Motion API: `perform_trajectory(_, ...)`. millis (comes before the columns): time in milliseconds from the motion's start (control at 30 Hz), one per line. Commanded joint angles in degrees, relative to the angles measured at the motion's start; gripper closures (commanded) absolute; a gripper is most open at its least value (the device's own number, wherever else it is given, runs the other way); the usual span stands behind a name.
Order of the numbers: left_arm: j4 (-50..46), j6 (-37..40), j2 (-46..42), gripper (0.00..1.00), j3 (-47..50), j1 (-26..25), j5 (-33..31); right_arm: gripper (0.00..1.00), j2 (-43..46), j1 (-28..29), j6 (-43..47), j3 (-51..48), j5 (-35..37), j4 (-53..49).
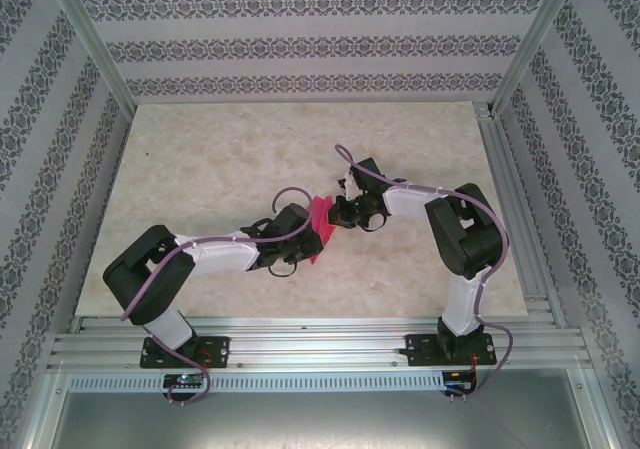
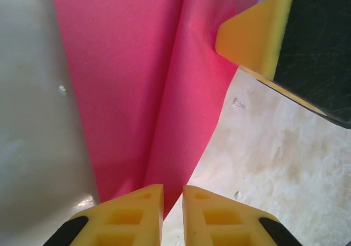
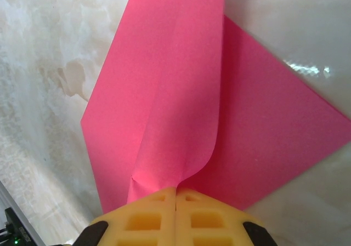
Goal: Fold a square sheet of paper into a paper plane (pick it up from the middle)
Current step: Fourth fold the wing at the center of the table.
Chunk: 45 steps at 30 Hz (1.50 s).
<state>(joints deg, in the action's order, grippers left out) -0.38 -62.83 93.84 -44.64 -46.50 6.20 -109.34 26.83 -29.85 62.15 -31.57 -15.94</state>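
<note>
The square sheet of paper [image 1: 320,221] is magenta-red and lies bent on the middle of the table between my two grippers. My right gripper [image 1: 337,212] is shut on it; in the right wrist view its yellow fingertips [image 3: 176,194] pinch a raised curl of the sheet [image 3: 181,103]. My left gripper [image 1: 307,237] meets the sheet from the other side. In the left wrist view its jaws [image 2: 173,202] stand a narrow gap apart, with the lower edge of the paper [image 2: 142,81] running down between them. The right gripper's yellow finger [image 2: 255,35] shows at the upper right there.
The marble-patterned table [image 1: 220,169] lies under both arms. An aluminium rail [image 1: 320,334] runs along the near edge, with another rail [image 1: 510,199] on the right side. Patterned walls [image 1: 300,49] enclose the back and sides.
</note>
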Motion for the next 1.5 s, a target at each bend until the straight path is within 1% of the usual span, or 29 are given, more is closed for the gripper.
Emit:
perform_trajectory(0, 3.9, -1.4, 0.8, 0.81, -1.6, 0.4, 1.5, 1.0, 0.1, -0.4, 1.2, 1.5, 0.4, -0.6)
perform_trajectory(233, 3.5, -1.9, 1.2, 0.82, -1.1, 0.4, 0.5, 1.0, 0.2, -0.4, 1.3, 1.7, 0.8, -0.9)
perform_trajectory(300, 2.7, -1.2, -1.5, 0.81, -0.5, 0.4, -1.2, 1.0, 0.2, -0.4, 1.3, 1.8, 0.8, -1.0)
perform_trajectory(367, -0.2, 0.1, -4.8, 0.81, -0.9, 0.4, -3.6, 1.0, 0.1, -0.4, 1.2, 1.8, 0.8, -1.0)
perform_trajectory(467, -1.5, 1.6, -6.7, 0.8, -1.7, 0.4, -3.9, 1.0, -0.2, -0.3, 1.3, 2.1, 0.8, -1.2)
perform_trajectory(633, 2.2, 0.8, -3.4, 0.8, -2.3, 0.4, -0.1, 1.0, -0.1, -0.3, 1.1, 1.8, 0.9, -1.0)
perform_trajectory(867, 5.1, 0.6, 1.1, 0.81, -2.1, 0.4, 0.6, 1.0, -0.2, -0.2, 1.0, 2.0, 0.9, -1.2)
perform_trajectory(967, 8.1, 0.0, 3.2, 0.81, -1.3, 0.4, 2.6, 1.0, 0.0, -0.2, 1.1, 2.2, 1.0, -1.3)
perform_trajectory(1133, 7.4, 0.0, 5.1, 0.81, -1.4, 0.4, 2.7, 1.0, 0.0, -0.2, 1.1, 2.5, 1.2, -1.6)
perform_trajectory(1267, 7.1, 0.3, 4.8, 0.81, -0.8, 0.4, 2.0, 1.0, 0.1, -0.1, 1.0, 2.4, 1.4, -1.7)
perform_trajectory(1467, 5.7, 2.4, 4.9, 0.81, -1.9, 0.4, 3.0, 1.0, 0.2, 0.1, 1.7, 2.4, 2.7, -2.9)
